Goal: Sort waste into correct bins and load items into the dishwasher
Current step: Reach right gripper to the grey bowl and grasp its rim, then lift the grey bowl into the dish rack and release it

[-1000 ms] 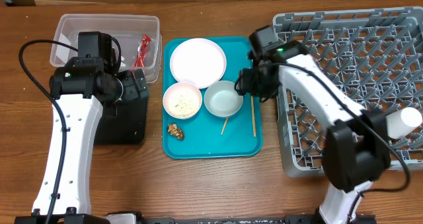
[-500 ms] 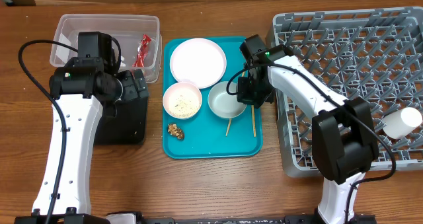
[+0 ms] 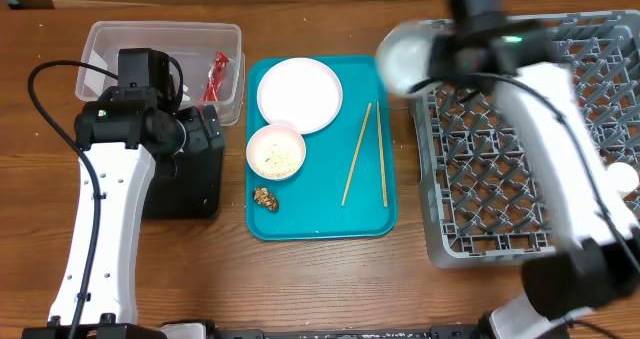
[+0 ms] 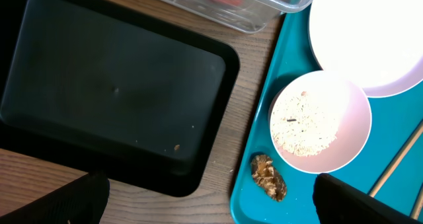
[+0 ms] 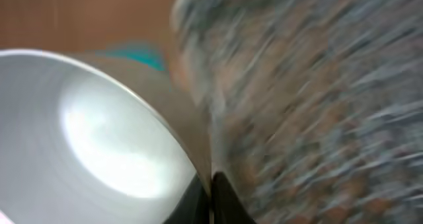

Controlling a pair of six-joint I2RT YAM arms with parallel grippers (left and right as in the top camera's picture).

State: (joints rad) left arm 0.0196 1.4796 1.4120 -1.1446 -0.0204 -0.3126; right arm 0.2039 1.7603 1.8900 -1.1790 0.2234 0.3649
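Note:
My right gripper [image 5: 210, 184] is shut on the rim of a pale bowl [image 5: 99, 138] and holds it in the air, blurred, over the grey dish rack's [image 3: 530, 179] far-left corner; from overhead the bowl [image 3: 405, 57] shows beside the arm. My left gripper [image 4: 215, 207] hangs open over the black tray [image 4: 112, 98], holding nothing. A bowl of rice [image 4: 319, 121], a brown lump [image 4: 268, 176], a white plate [image 3: 299, 94] and two chopsticks [image 3: 356, 153] lie on the teal tray. The red wrapper [image 3: 217, 76] sits in the clear tub [image 3: 110, 39].
The teal serving tray [image 3: 320, 224] lies in the middle, between the black tray and the rack. A white cup [image 3: 625, 177] rests at the rack's right edge. My left arm reaches over the black tray and hides part of it from overhead.
My right gripper closed on the pale bowl's rim, lifted it off the teal tray and swung it up and right to the rack. The chopsticks now lie uncovered. The left arm stayed still.

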